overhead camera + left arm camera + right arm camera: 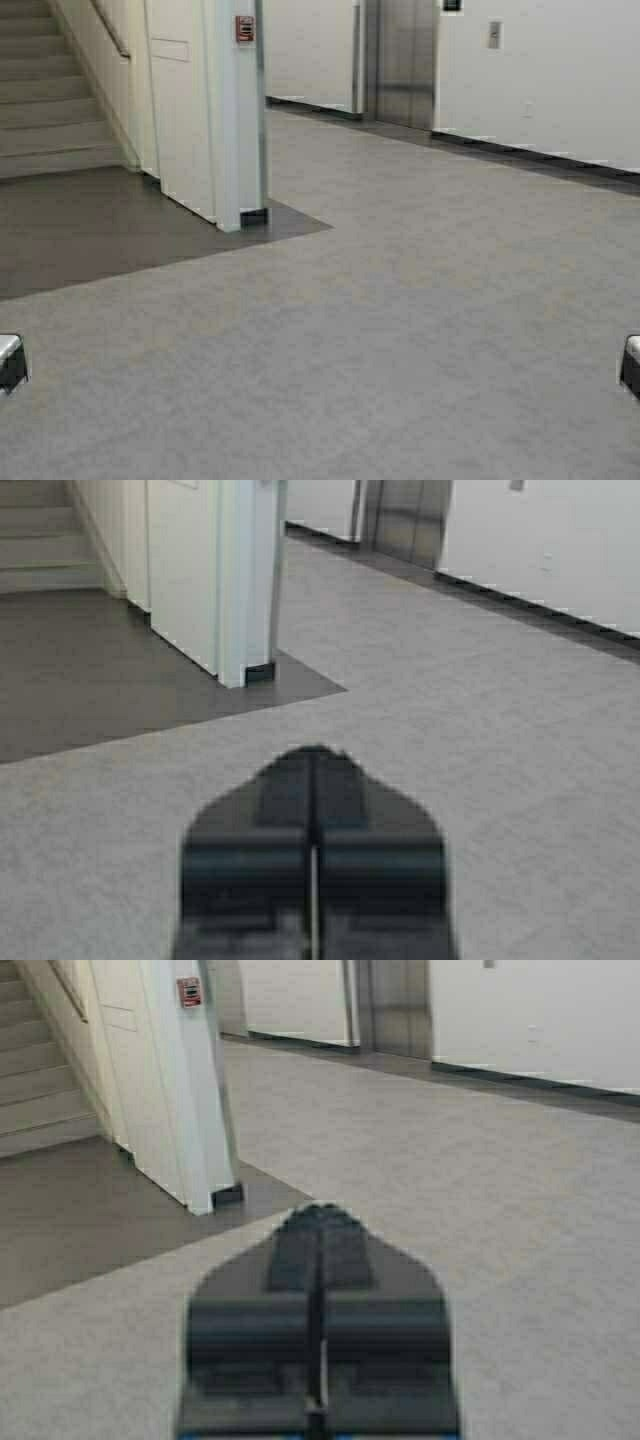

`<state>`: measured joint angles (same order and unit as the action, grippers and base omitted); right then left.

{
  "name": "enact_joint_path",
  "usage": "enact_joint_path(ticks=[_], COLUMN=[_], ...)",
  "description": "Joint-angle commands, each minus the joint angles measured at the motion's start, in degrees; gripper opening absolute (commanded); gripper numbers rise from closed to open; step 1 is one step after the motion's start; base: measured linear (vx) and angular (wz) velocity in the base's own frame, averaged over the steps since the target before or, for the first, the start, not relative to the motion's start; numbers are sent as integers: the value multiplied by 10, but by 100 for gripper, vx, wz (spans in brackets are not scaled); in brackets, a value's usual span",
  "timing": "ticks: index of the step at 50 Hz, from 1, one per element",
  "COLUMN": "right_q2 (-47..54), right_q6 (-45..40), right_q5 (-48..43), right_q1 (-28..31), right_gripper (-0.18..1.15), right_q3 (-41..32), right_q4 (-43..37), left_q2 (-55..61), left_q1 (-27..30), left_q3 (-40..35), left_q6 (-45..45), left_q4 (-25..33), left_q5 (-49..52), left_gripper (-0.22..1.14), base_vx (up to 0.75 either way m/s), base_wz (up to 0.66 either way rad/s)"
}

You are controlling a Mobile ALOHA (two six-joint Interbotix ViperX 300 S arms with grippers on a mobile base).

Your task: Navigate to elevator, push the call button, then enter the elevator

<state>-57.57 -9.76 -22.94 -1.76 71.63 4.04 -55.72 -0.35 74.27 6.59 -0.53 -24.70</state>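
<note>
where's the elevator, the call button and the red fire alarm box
elevator [405,62], high view, middle of the steel door
call button [494,34], high view, centre of the grey plate
fire alarm box [245,28], high view, centre of its red face

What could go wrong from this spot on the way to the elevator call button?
1. The white wall corner juts out on the left; a drift that way could clip it.
2. The red fire-alarm box sits on that corner and could be mistaken for the call button.
3. Both grippers, left gripper and right gripper, are shut and far from the elevator; a poor final approach would miss the small plate.
</note>
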Motion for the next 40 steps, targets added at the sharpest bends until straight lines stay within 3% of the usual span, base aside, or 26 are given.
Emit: enact_joint_path(ticks=[1, 16, 40], right_q2=[-8, -14, -16], right_q6=[2, 5, 1], right_q5=[-3, -2, -3], right_q1=[1, 1, 1], right_gripper=[5, 5, 5], right_q3=[-7, -1, 0], right_q4=[1, 1, 1], left_q2=[7, 9, -4], left_q1=[0, 0, 0], left_q3=[-14, -15, -13], left_q6=[-1, 1, 0], left_q4=[-1, 0, -1], left_q5=[-5, -7, -11], left_gripper=[2, 2, 2], base_vx=[85, 83, 82], base_wz=[16, 14, -8])
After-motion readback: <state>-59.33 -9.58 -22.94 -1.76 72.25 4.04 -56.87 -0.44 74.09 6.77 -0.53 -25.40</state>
